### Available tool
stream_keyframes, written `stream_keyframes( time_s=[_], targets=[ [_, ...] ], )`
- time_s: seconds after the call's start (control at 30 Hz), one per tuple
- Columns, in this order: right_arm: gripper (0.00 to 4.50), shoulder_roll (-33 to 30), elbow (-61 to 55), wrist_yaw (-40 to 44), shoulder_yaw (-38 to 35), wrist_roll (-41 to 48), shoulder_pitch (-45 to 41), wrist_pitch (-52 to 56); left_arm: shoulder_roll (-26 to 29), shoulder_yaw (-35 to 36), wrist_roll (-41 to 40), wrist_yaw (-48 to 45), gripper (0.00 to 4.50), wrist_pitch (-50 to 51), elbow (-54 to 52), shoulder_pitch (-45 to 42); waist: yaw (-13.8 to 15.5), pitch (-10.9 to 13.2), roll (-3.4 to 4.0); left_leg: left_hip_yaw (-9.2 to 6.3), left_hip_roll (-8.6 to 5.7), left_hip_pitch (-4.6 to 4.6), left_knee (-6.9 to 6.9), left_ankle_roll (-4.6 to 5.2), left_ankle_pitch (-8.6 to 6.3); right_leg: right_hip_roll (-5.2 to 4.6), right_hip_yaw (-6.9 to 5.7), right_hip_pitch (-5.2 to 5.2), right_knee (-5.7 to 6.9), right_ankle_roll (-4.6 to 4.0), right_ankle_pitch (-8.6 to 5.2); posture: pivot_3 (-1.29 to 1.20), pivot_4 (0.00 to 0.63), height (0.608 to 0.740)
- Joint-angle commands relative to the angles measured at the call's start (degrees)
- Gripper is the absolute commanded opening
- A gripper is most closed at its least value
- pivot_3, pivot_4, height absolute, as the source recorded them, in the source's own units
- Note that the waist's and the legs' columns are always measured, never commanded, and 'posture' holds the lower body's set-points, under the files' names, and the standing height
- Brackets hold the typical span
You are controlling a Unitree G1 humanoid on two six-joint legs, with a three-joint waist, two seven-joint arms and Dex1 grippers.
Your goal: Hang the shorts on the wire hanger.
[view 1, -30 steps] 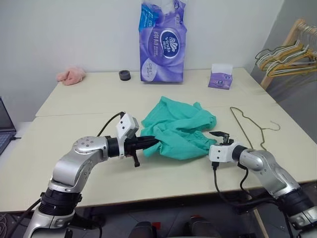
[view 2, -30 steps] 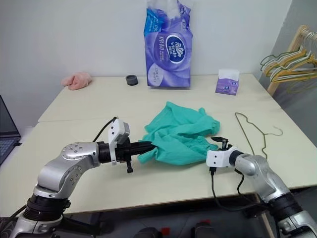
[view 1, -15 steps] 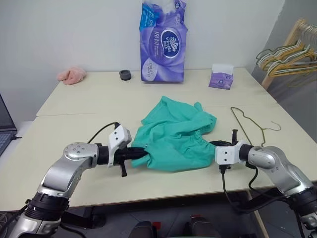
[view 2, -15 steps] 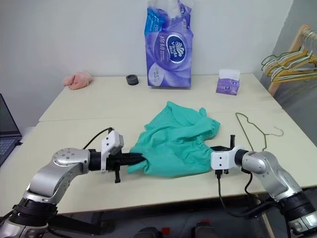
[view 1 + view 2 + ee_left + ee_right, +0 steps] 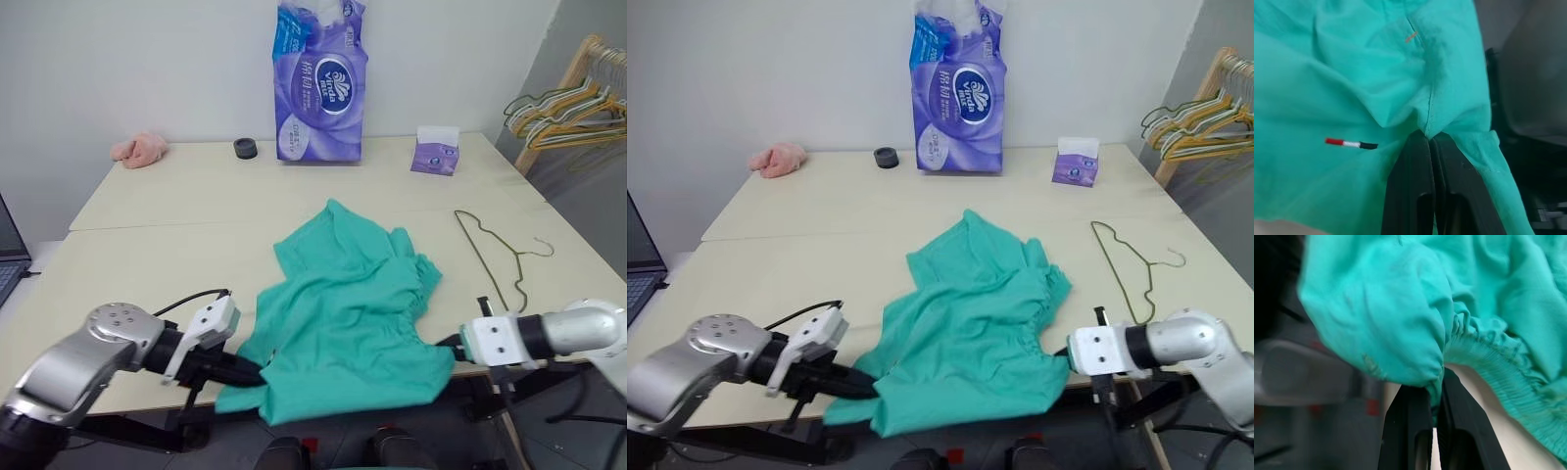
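The teal-green shorts lie spread over the table's front edge, their lower part hanging past it. My left gripper is shut on the shorts' left corner, with the cloth pinched between its black fingers. On the other side, my right gripper is shut on the gathered waistband, cloth nipped between the fingers. The wire hanger lies flat on the table, apart from the shorts to their right.
At the back of the table stand a purple tissue pack, a small purple box, a black ring and a pink cloth. A wooden rack with bunched hangers stands at the right. A laptop edge shows at the left.
The right gripper closed on the waistband. Both grippers then pulled back toward the table's front edge, dragging the shorts with them and stretching them wider; the cloth now overhangs the edge.
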Motion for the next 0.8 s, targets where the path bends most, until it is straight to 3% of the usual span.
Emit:
stream_keyframes(
  time_s=[0.03, 0.17, 0.23, 0.27, 0.33, 0.4, 0.43, 0.47, 0.57, 0.7, 0.8],
  targets=[
    [0.03, 0.8, 6.6, 5.6, 1.6, 5.0, -11.4, 8.5, -4.8, -2.6, -1.0, 1.5, 0.00, 4.6, 7.0, -10.4, 0.1, 0.1, 0.03, 0.00, 0.00, 0.08, 0.02, 0.00, 0.00, 0.00, 0.00, 0.03, -0.03, -0.02, -0.01, -0.02, 0.049, 0.740],
    [0.03, 13.6, 37.4, 7.0, 13.6, -8.7, -38.1, 4.4, -17.6, -10.1, 10.7, 5.7, 0.00, -0.5, 33.6, -33.1, 0.3, 0.4, -0.35, 0.01, -0.11, 0.62, 0.09, 0.01, 0.02, 0.12, -0.10, 0.48, -0.20, 0.10, 0.06, -0.01, 0.033, 0.740],
    [0.03, 23.9, 63.2, -1.2, 18.3, -19.0, -56.7, -6.2, -25.8, -11.1, 19.8, 16.0, 0.00, -12.7, 59.8, -52.0, 0.1, 0.5, -0.56, 0.13, -0.19, 0.76, 0.10, 0.00, 0.03, 0.43, -0.11, 0.80, -0.17, 0.26, 0.18, -0.01, 0.025, 0.740],
    [0.03, 28.7, 75.8, -10.7, 20.3, -24.7, -67.3, -12.4, -28.3, -11.2, 24.6, 25.4, 0.00, -20.7, 72.4, -63.1, -0.2, 0.5, -0.69, 0.13, -0.15, 0.45, 0.11, -0.03, 0.06, 0.46, -0.04, 0.50, -0.17, 0.20, 0.62, -0.01, 0.020, 0.740],
    [0.03, 34.5, 91.6, -30.8, 21.4, -32.0, -84.3, -21.0, -28.9, -8.6, 29.7, 44.1, 0.00, -31.9, 88.3, -82.3, -0.8, 0.6, -0.82, 0.26, -0.18, -0.88, 0.15, -0.58, 0.44, 0.26, 0.12, -1.13, 0.13, 0.10, 1.01, -0.02, 0.016, 0.740],
    [0.03, 36.2, 98.4, -42.5, 20.9, -35.2, -93.1, -26.2, -27.5, -6.4, 31.5, 53.1, 0.00, -37.3, 94.5, -92.6, -1.8, 0.5, -0.93, 0.39, -0.22, -3.19, 0.60, -0.93, 0.64, -0.01, 0.22, -3.79, 1.08, 0.05, 1.08, -0.03, 0.017, 0.740],
    [0.03, 36.5, 100.3, -46.0, 20.3, -36.0, -95.7, -28.0, -26.9, -5.4, 32.3, 55.2, 0.00, -39.0, 96.0, -95.7, -2.1, 0.5, -0.94, 0.41, -0.18, -4.18, 0.75, -1.02, 0.66, -0.10, 0.21, -5.00, 1.28, 0.03, 1.07, -0.03, 0.017, 0.740],
    [0.03, 36.5, 101.7, -48.6, 19.9, -36.8, -97.8, -29.8, -26.1, -4.8, 33.4, 56.6, 0.00, -40.6, 97.0, -98.4, -2.6, 0.3, -0.91, 0.47, -0.11, -4.49, 0.59, -1.34, 0.48, -0.13, -0.02, -5.68, 1.73, -0.01, 1.05, -0.03, 0.017, 0.740],
    [0.03, 33.6, 101.2, -55.0, 17.4, -38.0, -102.4, -38.8, -22.6, -7.3, 40.5, 56.5, 0.00, -48.5, 97.1, -105.7, -3.2, -0.1, -0.73, 0.20, -0.21, -4.10, -0.07, -1.54, 0.36, -0.26, -0.12, -5.95, 2.10, -0.17, 0.96, -0.03, 0.032, 0.740],
    [0.03, 30.8, 97.9, -44.7, 13.0, -34.0, -92.9, -46.9, -20.8, -8.5, 43.6, 42.1, 0.00, -51.8, 96.3, -100.8, -3.4, -0.2, -0.66, -0.08, -0.44, -4.03, -0.98, -1.55, 0.34, -0.31, -0.02, -5.88, 1.09, -0.25, 0.90, -0.03, 0.045, 0.740],
    [0.03, 29.3, 90.3, -32.8, 12.8, -31.0, -77.8, -49.3, -20.1, -8.0, 42.9, 28.7, 0.00, -49.7, 95.1, -90.0, -3.6, -0.1, -0.51, -0.01, -0.43, -3.79, -0.96, -1.24, 0.17, -0.31, -0.08, -5.36, 0.90, -0.21, 0.88, -0.03, 0.056, 0.740]
  ],
)
